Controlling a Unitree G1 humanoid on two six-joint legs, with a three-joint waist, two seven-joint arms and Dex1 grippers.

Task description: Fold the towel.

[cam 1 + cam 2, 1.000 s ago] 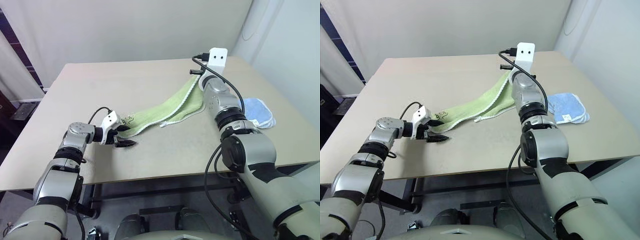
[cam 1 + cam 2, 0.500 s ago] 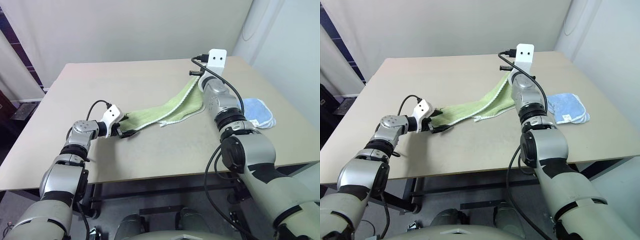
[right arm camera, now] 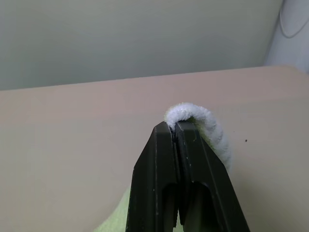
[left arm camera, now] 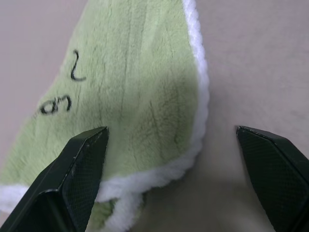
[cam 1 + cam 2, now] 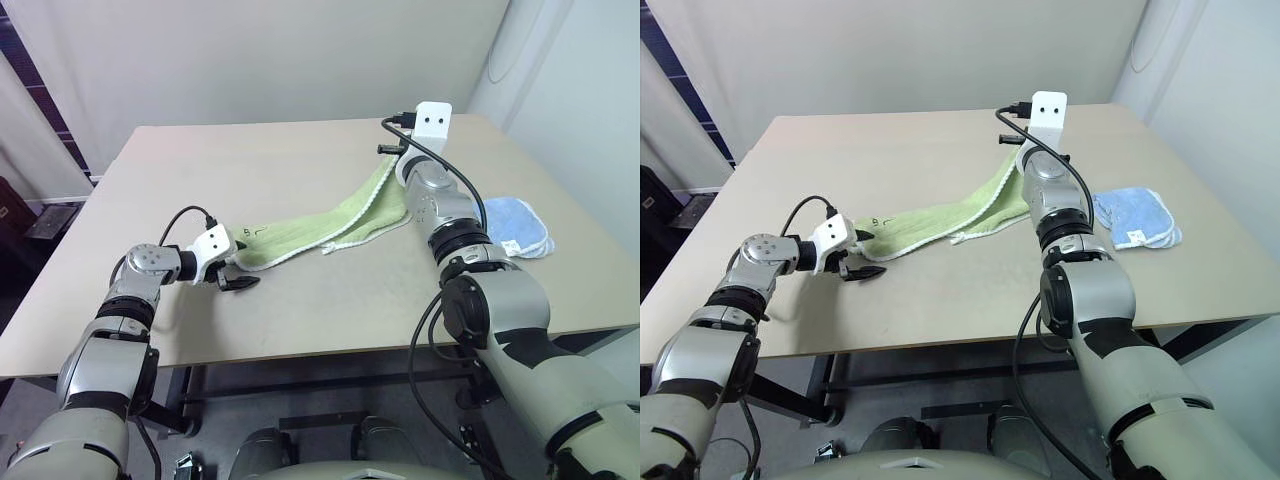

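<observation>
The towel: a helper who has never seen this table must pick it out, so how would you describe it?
On the beige table, the towel is the long light-green strip running from the open left gripper up to the right gripper, which is shut on its raised far corner. White edging and a small dark drawing near its low end set it apart from the smaller blue cloth at the table's right edge.

You see two silver-grey arms with rounded shells and black joint rings. A white camera bracket with two small dark holes tops the right wrist, and a black cable loops down from it. The left gripper (image 5: 234, 277) has two black, finely textured fingers (image 4: 72, 183) and its own looped black cable
</observation>
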